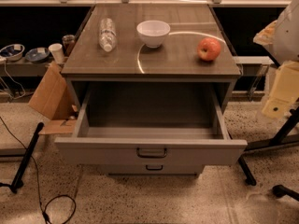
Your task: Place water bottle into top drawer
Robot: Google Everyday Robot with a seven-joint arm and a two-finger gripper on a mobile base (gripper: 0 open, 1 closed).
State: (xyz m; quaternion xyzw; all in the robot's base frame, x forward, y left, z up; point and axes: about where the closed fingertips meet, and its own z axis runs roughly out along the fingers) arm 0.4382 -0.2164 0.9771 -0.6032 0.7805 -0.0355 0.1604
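Grey cabinet point(187, 62) dead centre, its top drawer point(201, 150) pulled right out and waiting. At the right edge sits the gripper point(279, 94), well apart from the cabinet top; spread or pressed together, I cannot tell. White bowl point(153, 32) mid-top, and left of it the water bottle point(107, 33) lies on its side, ungrasped. I'd call this the approach stage: next comes a reach across and a grip around its ribbed body.

The hand point(280, 92) is seen at the right edge of the view, partly cut off, below the white arm point(289, 31).
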